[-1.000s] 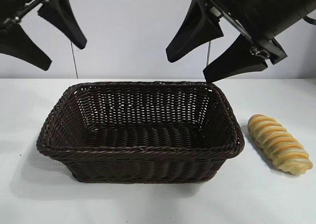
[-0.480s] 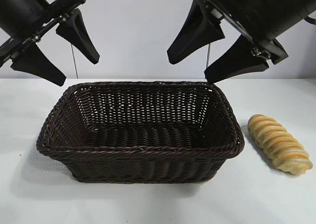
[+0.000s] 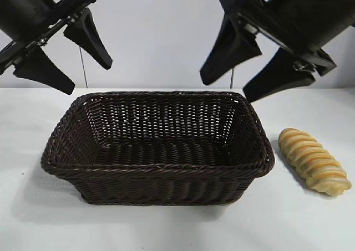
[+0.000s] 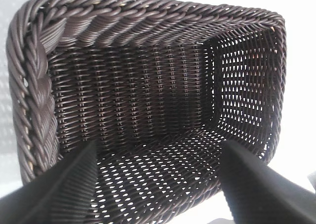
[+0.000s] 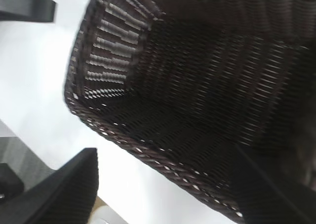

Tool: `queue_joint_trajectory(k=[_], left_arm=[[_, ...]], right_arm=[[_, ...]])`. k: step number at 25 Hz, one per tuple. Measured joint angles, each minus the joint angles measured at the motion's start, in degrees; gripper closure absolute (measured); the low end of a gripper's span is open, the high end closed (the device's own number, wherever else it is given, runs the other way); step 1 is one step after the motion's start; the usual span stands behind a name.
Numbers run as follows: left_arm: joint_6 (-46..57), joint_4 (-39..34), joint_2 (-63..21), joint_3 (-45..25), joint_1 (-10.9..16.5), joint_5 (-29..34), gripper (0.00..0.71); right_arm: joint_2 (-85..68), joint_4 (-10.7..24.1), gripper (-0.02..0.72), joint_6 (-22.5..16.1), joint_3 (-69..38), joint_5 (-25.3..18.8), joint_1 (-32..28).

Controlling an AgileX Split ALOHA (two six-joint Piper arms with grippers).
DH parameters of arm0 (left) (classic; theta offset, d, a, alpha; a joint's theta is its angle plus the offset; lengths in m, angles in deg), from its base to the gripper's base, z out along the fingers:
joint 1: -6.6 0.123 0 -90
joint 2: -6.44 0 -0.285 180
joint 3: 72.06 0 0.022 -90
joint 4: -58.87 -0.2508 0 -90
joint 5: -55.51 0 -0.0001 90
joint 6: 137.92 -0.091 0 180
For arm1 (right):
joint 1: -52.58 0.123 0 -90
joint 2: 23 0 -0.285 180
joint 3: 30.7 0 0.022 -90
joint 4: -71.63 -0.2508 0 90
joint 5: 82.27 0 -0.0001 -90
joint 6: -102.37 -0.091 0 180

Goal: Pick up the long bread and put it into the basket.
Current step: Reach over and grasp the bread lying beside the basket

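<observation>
The long bread [image 3: 314, 160], golden-tan with spiral ridges, lies on the white table right of the basket [image 3: 158, 170]. The large dark-brown wicker basket stands empty at the middle; it fills the left wrist view [image 4: 34, 105] and the right wrist view [image 5: 148, 155]. My right gripper [image 3: 224, 91] hangs open and empty above the basket's back right corner, up and left of the bread. My left gripper [image 3: 89, 80] hangs open and empty above the basket's back left corner. The bread is out of both wrist views.
The white table [image 3: 310, 223] runs to a pale back wall. A thin dark vertical rod [image 3: 83, 68] stands behind the basket at the left. The left gripper's finger [image 5: 27, 6] shows far off in the right wrist view.
The left gripper dropped lower and moved right a second ago, then held still. The right gripper has shifted a little to the right. Bread and basket have not moved.
</observation>
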Motion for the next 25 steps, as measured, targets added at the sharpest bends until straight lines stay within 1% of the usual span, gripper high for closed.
queue_joint_trajectory(k=[5,8,14,19,23,25], left_arm=[[0.00,-0.19,0.00,0.00,0.00,0.00,0.202],[-0.02,-0.19,0.00,0.00,0.00,0.00,0.202],[-0.02,-0.19,0.00,0.00,0.00,0.00,0.202],[-0.02,-0.19,0.00,0.00,0.00,0.00,0.202],[-0.07,-0.19,0.00,0.00,0.00,0.00,0.202],[-0.09,-0.19,0.00,0.00,0.00,0.00,0.202]], right_arm=[[0.00,9.15,0.165,-4.74,1.72,-3.37,-2.57],[0.00,12.85,0.165,-6.84,1.72,-4.30,-5.04],[0.00,14.08,0.165,-7.42,1.72,-4.25,-10.46],[0.74,16.88,0.165,-7.57,1.72,-4.19,-12.32],[4.71,17.61,0.165,-8.28,1.72,-3.61,-12.76],[7.18,17.61,0.165,-8.32,1.72,-2.25,-12.76]])
